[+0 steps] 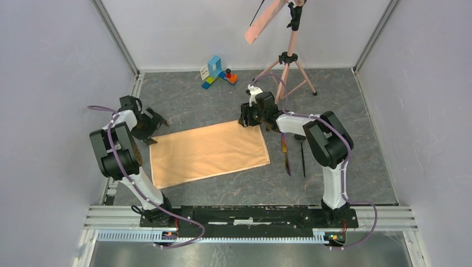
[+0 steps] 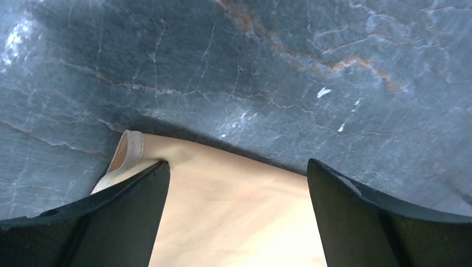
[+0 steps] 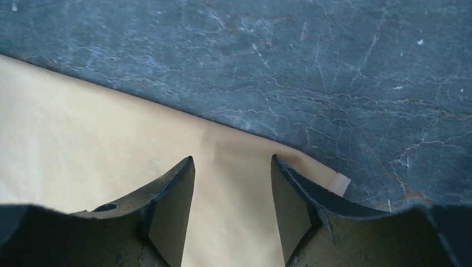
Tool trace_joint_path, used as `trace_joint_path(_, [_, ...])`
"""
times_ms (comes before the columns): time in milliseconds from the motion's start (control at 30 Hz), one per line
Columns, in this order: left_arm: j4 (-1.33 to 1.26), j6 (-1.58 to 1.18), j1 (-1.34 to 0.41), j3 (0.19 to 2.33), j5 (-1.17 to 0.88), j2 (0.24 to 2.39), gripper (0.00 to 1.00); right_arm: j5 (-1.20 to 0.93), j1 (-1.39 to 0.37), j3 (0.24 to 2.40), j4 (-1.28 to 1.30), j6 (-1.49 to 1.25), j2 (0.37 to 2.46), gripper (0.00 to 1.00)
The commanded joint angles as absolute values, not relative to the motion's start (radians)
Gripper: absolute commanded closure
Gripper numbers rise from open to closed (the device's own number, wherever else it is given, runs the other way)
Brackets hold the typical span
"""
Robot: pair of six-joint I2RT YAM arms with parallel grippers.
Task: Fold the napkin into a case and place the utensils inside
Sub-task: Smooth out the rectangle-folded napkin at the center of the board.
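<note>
Napkin [image 1: 209,153]: flat on the table [image 1: 183,100], folded in half; long axis runs left to right, right end a little farther from the bases.
Left gripper [image 2: 236,164]: fingers apart, straddling the far-left corner; nothing pinched.
Right gripper [image 3: 231,158]: fingers apart, over the far-right corner, cloth between them.
Utensils [image 1: 286,153]: side by side, just right of the napkin, lying near to far.
Your key relation: the far long edge spans gripper to gripper, so each arm takes its own corner; likely fold toward the bases.

Far side: blocked by tripod [image 1: 287,58] and toy blocks [image 1: 217,71].
Right of napkin [image 1: 209,153]: narrowed by utensils [image 1: 286,151].
Near side: bare table [image 1: 239,192] is left.
</note>
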State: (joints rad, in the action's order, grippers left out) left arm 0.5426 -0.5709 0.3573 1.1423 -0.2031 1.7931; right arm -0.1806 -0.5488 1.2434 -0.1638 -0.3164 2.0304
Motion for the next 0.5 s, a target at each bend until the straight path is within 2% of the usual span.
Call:
trace_joint_path(0, [0.521, -0.566, 0.39, 1.19, -0.211, 1.84, 0.0, -0.129, -0.523, 1.271, -0.182, -0.312, 2.067, 0.41])
trace_joint_path(200, [0.536, -0.546, 0.396, 1.21, -0.201, 1.883, 0.0, -0.072, -0.507, 1.305, -0.12, -0.282, 2.095, 0.39])
trace_joint_path(367, [0.545, -0.527, 0.375, 1.214, -0.16, 1.796, 0.0, -0.059, -0.51, 1.452, 0.054, -0.203, 2.103, 0.36])
trace_joint_path(400, [0.543, -0.522, 0.364, 1.211, -0.153, 1.766, 0.0, -0.059, -0.518, 1.485, 0.092, -0.191, 2.088, 0.35])
trace_joint_path(467, [0.539, -0.512, 0.343, 1.2, -0.161, 1.712, 0.0, -0.047, -0.552, 1.531, 0.175, -0.165, 2.037, 0.26])
